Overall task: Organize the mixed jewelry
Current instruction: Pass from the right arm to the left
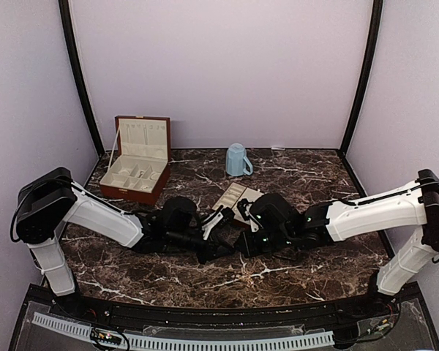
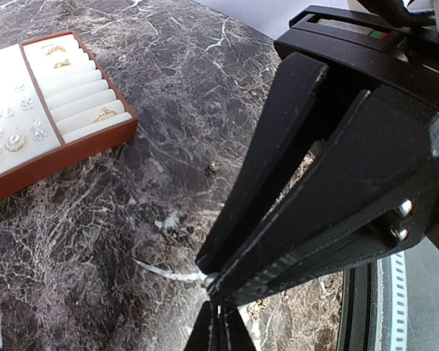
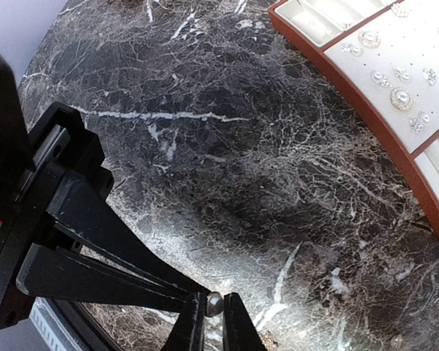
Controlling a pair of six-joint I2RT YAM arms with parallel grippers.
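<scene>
My right gripper (image 3: 214,325) is shut on a tiny pearly piece of jewelry (image 3: 214,303), held just above the marble. My left gripper (image 2: 221,325) is shut, its tips meeting the right gripper's fingers (image 2: 278,183) tip to tip. In the right wrist view the left fingers (image 3: 110,252) come in from the left and end right at the pearly piece; whether they pinch part of it is hidden. In the top view both grippers (image 1: 211,252) (image 1: 234,245) meet at the table's middle. Another small speck (image 2: 214,167) lies loose on the marble. Several pieces (image 2: 14,140) (image 3: 401,97) rest in the cream-lined tray (image 2: 95,142).
The tray (image 1: 238,197) lies just behind the two grippers. A light-blue mug (image 1: 238,159) stands further back. An open reddish-brown wooden box (image 1: 139,157) sits at the back left. The table's near edge (image 2: 366,307) runs some way in front of my left fingers.
</scene>
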